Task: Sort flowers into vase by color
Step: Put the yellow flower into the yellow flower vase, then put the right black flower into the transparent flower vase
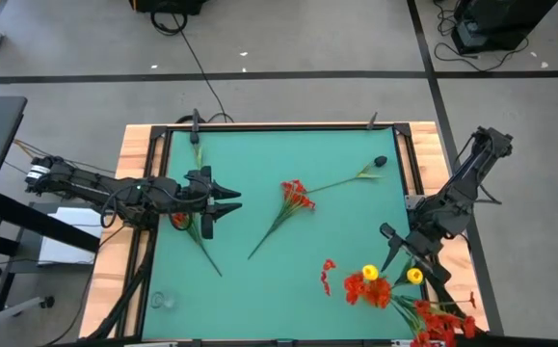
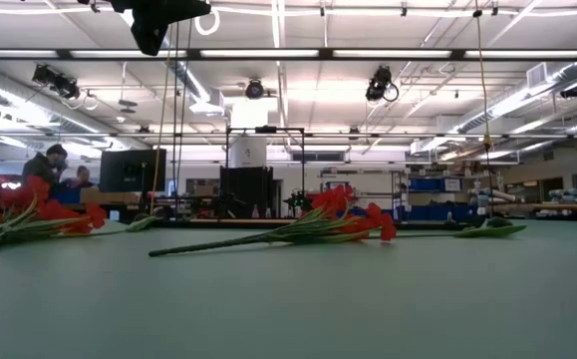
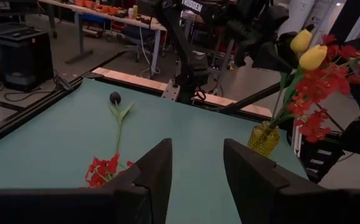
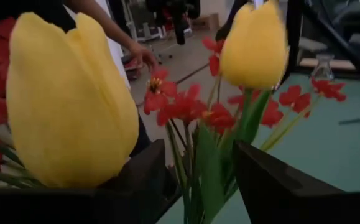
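Holding station, right gripper (image 1: pixel 401 253): it is hanging over the table's right side, just beside the vase bouquet; in its own wrist view the two dark fingers (image 4: pixel 273 180) are standing apart with stalks passing through the gap, so the claw is sitting released and gripping nothing I can make out.
Bouquet: two yellow tulips (image 1: pixel 369 274) and clustered red blooms (image 1: pixel 367 289) are standing together in a yellow glass vase (image 3: pixel 264 138) near the right front corner of the green table mat (image 1: pixel 288 289); more red blooms (image 1: pixel 442 323) are spilling toward the front right edge.
Left gripper (image 1: pixel 223 204): it is hovering over the mat's left side, fingers (image 3: pixel 155 171) partly open and released, nothing between them.
Flower under left arm: a red-bloomed stem (image 1: pixel 201 241) is lying flat just below that gripper, its stalk running toward the front.
Centre flower: a red-bloomed stem (image 1: pixel 293 198) is lying in the middle of the mat, well apart from both grippers; in the low view it is resting flat (image 2: pixel 348 221).
Far flower: a thin stem with leaves and a dark head (image 1: pixel 379 163) is lying near the back right corner.
Small glass vase: a clear one (image 1: pixel 159 301) is standing at the front left corner.
Background: a person (image 2: pixel 47 165) is sitting at a distant bench in the room.
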Robot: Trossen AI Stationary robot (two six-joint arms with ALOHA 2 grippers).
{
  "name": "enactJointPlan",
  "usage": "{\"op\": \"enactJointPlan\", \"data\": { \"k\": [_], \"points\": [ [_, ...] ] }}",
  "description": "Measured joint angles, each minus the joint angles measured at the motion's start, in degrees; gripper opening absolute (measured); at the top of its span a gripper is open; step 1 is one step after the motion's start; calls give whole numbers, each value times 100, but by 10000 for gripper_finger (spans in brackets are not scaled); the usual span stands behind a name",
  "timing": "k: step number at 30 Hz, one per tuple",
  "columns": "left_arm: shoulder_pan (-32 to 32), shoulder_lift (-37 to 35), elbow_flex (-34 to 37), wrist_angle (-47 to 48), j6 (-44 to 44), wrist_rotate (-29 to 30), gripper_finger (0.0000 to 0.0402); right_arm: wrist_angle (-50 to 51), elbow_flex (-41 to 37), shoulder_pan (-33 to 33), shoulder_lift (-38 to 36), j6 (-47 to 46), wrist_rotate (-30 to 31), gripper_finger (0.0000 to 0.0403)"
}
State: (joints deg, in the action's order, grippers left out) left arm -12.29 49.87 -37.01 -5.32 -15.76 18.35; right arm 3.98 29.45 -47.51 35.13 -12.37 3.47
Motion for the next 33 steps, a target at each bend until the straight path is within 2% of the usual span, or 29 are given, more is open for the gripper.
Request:
{"op": "enactJointPlan", "data": {
  "k": [5,9,16,20,25,29,33],
  "points": [
    [-1,0,0,0,1,0,149,-276,0,0,-277,51,229,190],
    [-1,0,0,-1,0,0,149,-284,2,0,-323,-281,686,193],
    [0,0,0,-2,1,0,149,390,2,2,-2,-283,882,243],
    [1,0,0,-2,1,0,149,-315,2,4,34,-436,734,269],
    [1,0,0,0,0,0,149,-1055,9,4,-134,-263,1005,283],
    [0,0,0,2,0,1,149,-510,11,3,-177,-390,1405,289],
    [2,0,0,1,0,0,149,318,64,-41,-100,-370,1355,289]
  ]
}}
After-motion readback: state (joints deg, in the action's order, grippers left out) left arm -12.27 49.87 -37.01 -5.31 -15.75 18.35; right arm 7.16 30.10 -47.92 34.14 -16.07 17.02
